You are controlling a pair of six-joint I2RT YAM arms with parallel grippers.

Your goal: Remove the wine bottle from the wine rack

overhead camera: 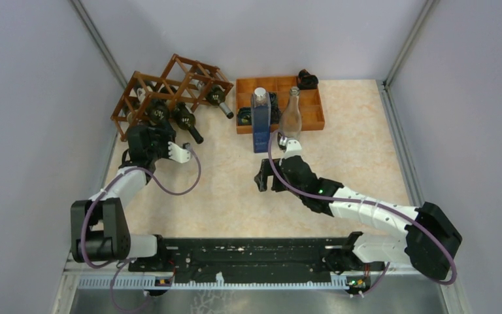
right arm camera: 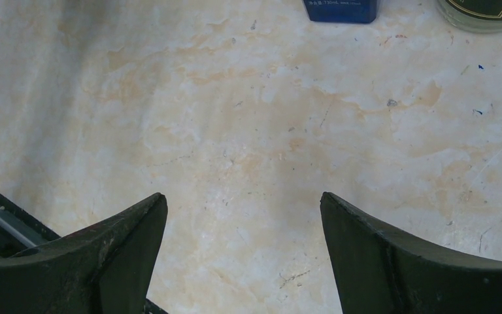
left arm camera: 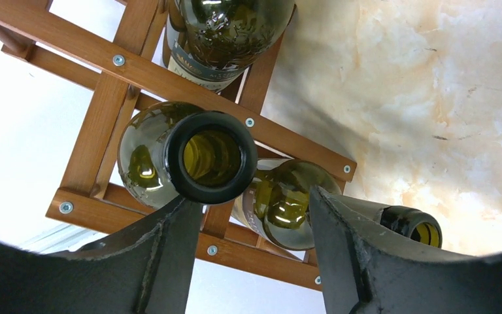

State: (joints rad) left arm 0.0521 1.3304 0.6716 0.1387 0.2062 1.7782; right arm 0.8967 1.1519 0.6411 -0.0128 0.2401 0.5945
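Left claw [left arm camera: 255,204] gapes wide, gripping nothing, its fingertips just short of the open mouth of a green wine bottle [left arm camera: 210,157] lying in the wine rack [left arm camera: 98,134] at the worktop's [overhead camera: 235,190] far left. Right claw [right arm camera: 243,203], spread wider and empty, hovers over the worktop near a blue bottle [right arm camera: 340,8]

Bare tabletop [overhead camera: 229,190] between the wine rack [overhead camera: 170,88] and the upright blue bottle [overhead camera: 260,124] leaves a wide lane. At the rack it is tight — the wine bottle [left arm camera: 212,157] ahead of the left gripper's [left arm camera: 253,198] spread fingers lies just beside a second bottle [left arm camera: 281,203], wooden slats [left arm camera: 150,72] crossing behind.
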